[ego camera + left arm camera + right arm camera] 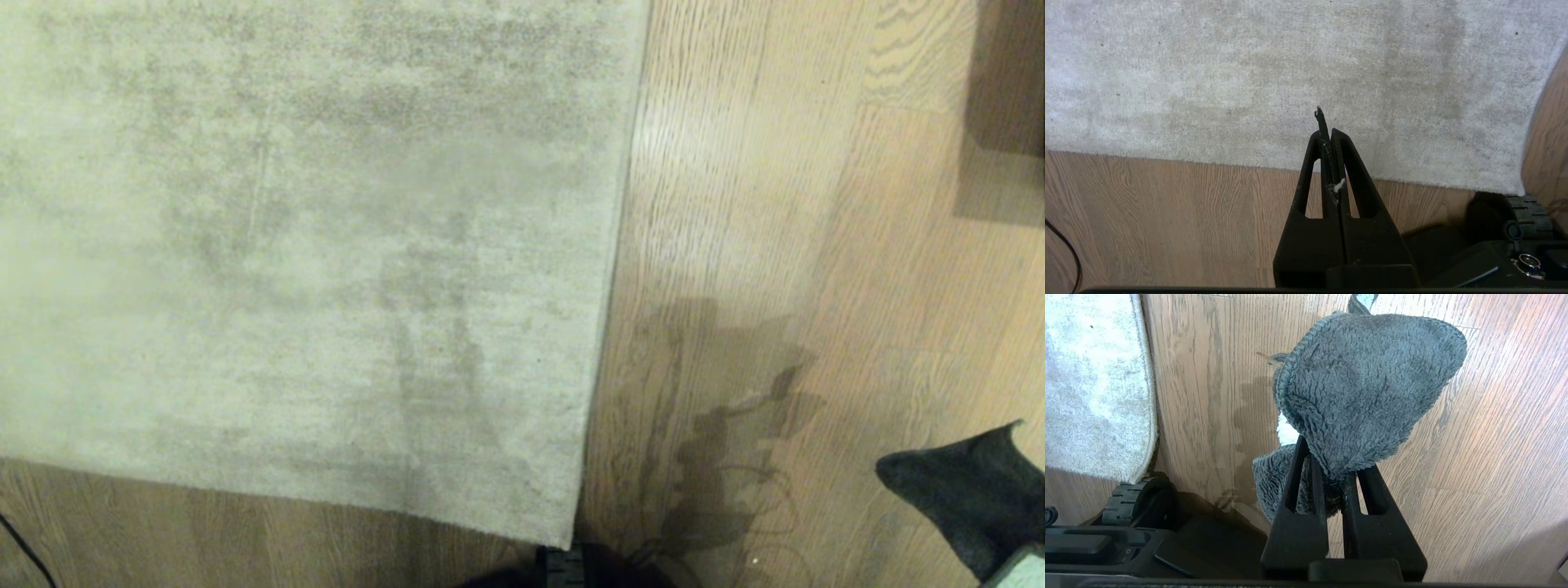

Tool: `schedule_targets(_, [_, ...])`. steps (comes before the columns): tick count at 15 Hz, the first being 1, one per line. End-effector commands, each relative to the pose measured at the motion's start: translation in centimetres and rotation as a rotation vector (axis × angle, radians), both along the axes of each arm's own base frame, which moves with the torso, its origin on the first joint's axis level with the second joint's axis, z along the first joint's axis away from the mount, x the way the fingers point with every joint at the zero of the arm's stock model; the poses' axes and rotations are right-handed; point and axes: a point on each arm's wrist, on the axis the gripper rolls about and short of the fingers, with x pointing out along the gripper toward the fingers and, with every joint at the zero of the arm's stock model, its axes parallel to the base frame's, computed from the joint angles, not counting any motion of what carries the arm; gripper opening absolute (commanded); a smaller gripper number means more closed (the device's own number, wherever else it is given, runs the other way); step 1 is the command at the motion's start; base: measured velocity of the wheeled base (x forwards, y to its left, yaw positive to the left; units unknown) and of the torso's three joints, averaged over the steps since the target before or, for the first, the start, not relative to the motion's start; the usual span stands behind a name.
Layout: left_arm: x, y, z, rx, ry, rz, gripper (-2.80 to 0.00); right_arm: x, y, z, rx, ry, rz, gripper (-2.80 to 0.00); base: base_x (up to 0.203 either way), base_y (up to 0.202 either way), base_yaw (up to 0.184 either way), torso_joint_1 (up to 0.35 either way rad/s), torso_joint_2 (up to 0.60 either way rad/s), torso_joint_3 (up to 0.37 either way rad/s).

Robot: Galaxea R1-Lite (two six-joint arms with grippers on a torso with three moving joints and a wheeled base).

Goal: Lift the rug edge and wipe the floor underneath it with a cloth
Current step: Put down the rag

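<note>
A pale rug lies flat on the floor (816, 245), its corner near the robot's base and the rug edge (614, 269) running away along bare planks to the right. The right gripper (1331, 467) is clamped on the cloth (1367, 388), which hangs over the wood near right of the rug. The left gripper (1327, 134), jaws pressed together with a thin black strip sticking out past their tips, hovers over the rug's near border. The lift has not begun. To do it well, the left jaws likely need to part, come down low at the hem and pinch only the thin border, raising it enough for the cloth to sweep beneath without dragging the pile or folding the corner.
</note>
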Motion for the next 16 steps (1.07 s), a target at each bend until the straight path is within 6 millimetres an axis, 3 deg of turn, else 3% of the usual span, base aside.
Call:
schedule_targets(1, [0.01, 0.0, -0.01, 0.0, 0.002, 0.0, -2.8, 0.0, 0.0, 0.0, -0.001, 0.0, 0.001, -2.8, 0.0, 0.0, 0.0, 0.0, 0.0, 0.0])
schedule_targets(5, [0.01, 0.0, 0.0, 0.0, 0.001, 0.0, -2.8, 0.01, 0.0, 0.01, -0.001, 0.001, 0.001, -2.8, -0.137, 0.0, 0.002, -0.003, 0.0, 0.003])
schedule_targets(16, [0.0, 0.0, -0.02, -0.001, 0.003, 0.0, -2.8, 0.01, 0.0, 0.01, -0.001, 0.001, 0.001, -2.8, 0.0, 0.0, 0.0, 0.0, 0.0, 0.0])
